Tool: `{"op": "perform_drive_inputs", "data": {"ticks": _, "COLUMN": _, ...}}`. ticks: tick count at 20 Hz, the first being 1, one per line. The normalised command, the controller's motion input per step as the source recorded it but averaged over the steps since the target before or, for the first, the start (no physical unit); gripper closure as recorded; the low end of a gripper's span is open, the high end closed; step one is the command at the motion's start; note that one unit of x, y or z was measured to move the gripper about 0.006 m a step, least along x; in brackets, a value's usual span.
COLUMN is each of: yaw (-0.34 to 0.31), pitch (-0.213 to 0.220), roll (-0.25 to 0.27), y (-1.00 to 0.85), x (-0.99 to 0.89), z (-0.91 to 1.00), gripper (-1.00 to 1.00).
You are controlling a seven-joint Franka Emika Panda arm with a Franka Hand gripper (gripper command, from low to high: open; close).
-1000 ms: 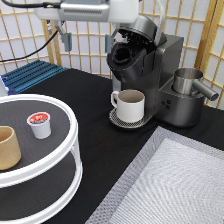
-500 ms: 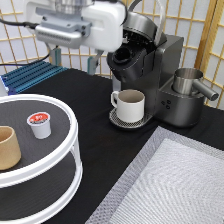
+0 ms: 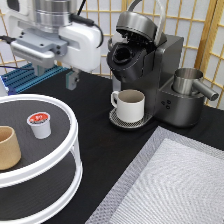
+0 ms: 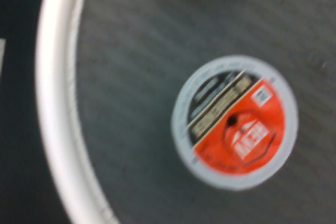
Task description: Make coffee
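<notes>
The coffee pod (image 3: pixel 39 124), white with a red foil top, stands upright on the top shelf of the round white stand (image 3: pixel 71 131). My gripper (image 3: pixel 55 75) hangs above and behind the pod, open and empty, clear of it. The wrist view shows the pod's red top (image 4: pixel 234 122) close below on the dark shelf, beside the white rim (image 4: pixel 60 115). The coffee machine (image 3: pixel 160 75) stands at the exterior view's top right with its lid raised. A white handled mug (image 3: pixel 130 105) sits on its drip tray.
A tan handleless cup (image 3: pixel 7 147) stands on the shelf at the exterior view's left edge. A metal pitcher (image 3: pixel 189 82) sits on the machine's right side. A blue rack (image 3: pixel 25 75) lies behind the stand. A grey mat (image 3: pixel 175 185) covers the bottom right.
The arm has swung from near the coffee machine toward the exterior view's left and come lower, now over the stand near the pod. The pod, the mug and the cup have not moved.
</notes>
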Motion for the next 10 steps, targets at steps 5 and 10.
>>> {"op": "perform_drive_inputs", "data": {"ticks": 5, "yaw": -0.07, "pitch": -0.268, "roll": -0.025, "y": -0.28, "x": -0.61, "z": -0.13, "gripper": -1.0}}
{"op": "perform_drive_inputs", "data": {"ticks": 10, "yaw": -0.031, "pitch": -0.212, "roll": -0.087, "y": -0.12, "x": -0.17, "z": -0.12, "gripper": -1.0}}
